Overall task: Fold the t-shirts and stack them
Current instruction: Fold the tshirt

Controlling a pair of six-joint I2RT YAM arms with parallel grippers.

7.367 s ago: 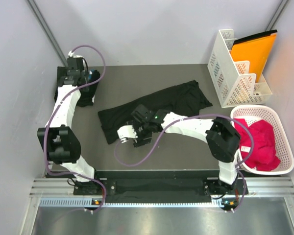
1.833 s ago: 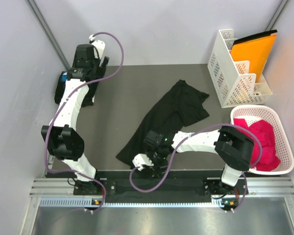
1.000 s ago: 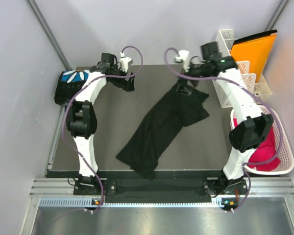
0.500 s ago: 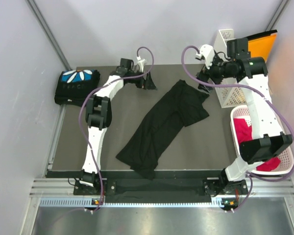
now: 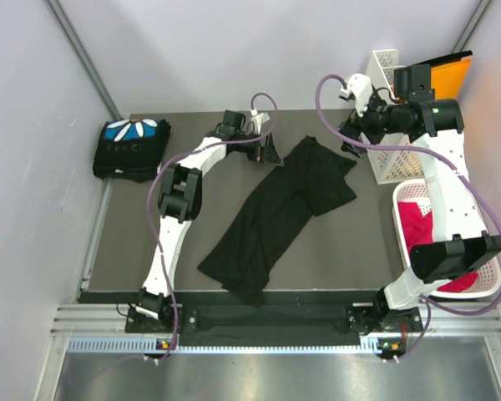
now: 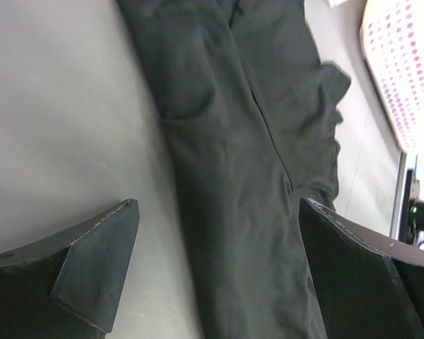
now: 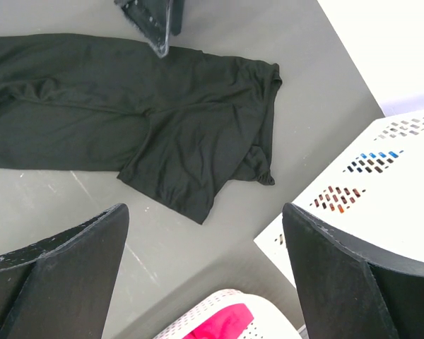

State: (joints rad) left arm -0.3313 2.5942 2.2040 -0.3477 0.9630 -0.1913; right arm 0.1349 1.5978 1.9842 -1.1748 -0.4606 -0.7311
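Note:
A black t-shirt point(image 5: 280, 205) lies stretched out diagonally across the table, print hidden; it also shows in the left wrist view point(image 6: 247, 162) and the right wrist view point(image 7: 127, 113). A folded black t-shirt with a blue and white petal print point(image 5: 132, 146) sits at the far left corner. My left gripper point(image 5: 271, 150) is open just beside the spread shirt's top left edge, jaws wide over the cloth point(image 6: 219, 268). My right gripper point(image 5: 351, 138) is open above the table by the shirt's top right corner, empty point(image 7: 205, 268).
A white desk organizer point(image 5: 397, 125) with an orange folder point(image 5: 438, 83) stands at the back right. A white laundry basket point(image 5: 484, 242) with pink cloth point(image 5: 430, 230) sits at the right edge. Grey walls close in on both sides.
The right arm dragged the shirt toward the near edge, let go and swung to the back right. The left arm left the folded shirt and reached right to the spread shirt's top edge.

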